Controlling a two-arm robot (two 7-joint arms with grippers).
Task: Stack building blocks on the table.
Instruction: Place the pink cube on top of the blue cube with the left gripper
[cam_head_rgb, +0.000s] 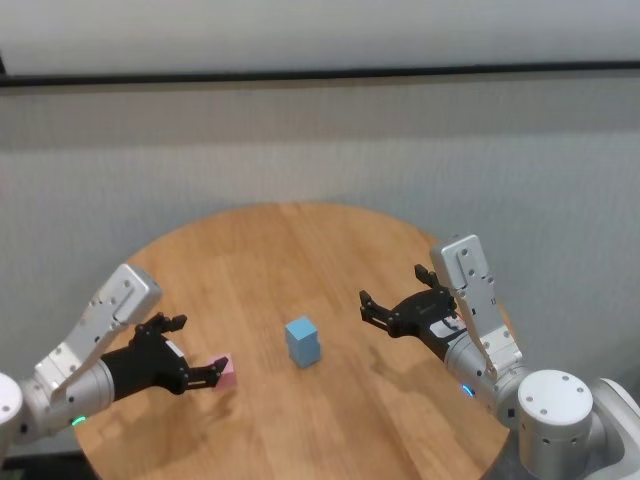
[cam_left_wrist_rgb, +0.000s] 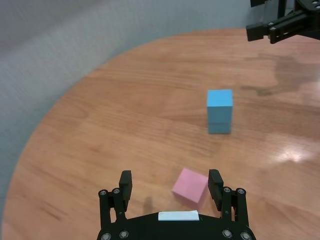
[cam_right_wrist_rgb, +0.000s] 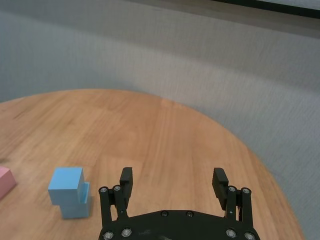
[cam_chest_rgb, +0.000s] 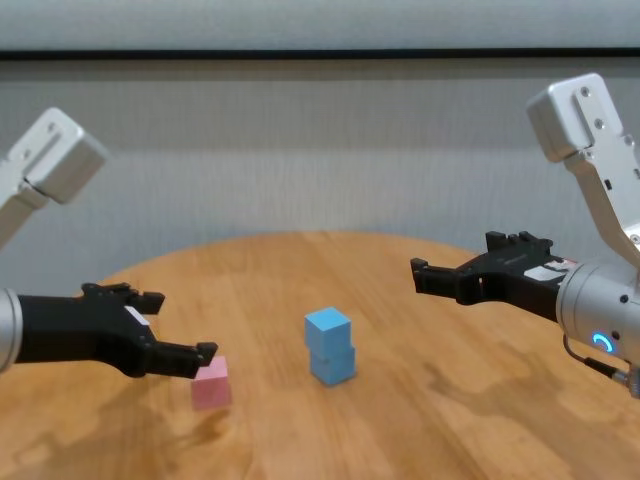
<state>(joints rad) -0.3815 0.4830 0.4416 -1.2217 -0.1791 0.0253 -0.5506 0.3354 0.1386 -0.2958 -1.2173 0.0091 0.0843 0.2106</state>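
The pink block (cam_left_wrist_rgb: 190, 185) lies on the desk (cam_head_rgb: 300, 250) just in front of the left end effector (cam_left_wrist_rgb: 170, 184), near one open finger and turned at an angle to the jaws; it has no long axis. The left arm is clearly nearer. The right end effector (cam_head_rgb: 389, 297) hovers open and empty, beside the stack. I count three blocks: one pink, and two light blue blocks (cam_head_rgb: 302, 341), one on the other, mid-desk.

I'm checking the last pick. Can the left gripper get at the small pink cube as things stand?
Probably yes. The left gripper is open, and the small pink cube lies just ahead of and below one fingertip on the round wooden table, well apart from the two stacked light blue cubes.
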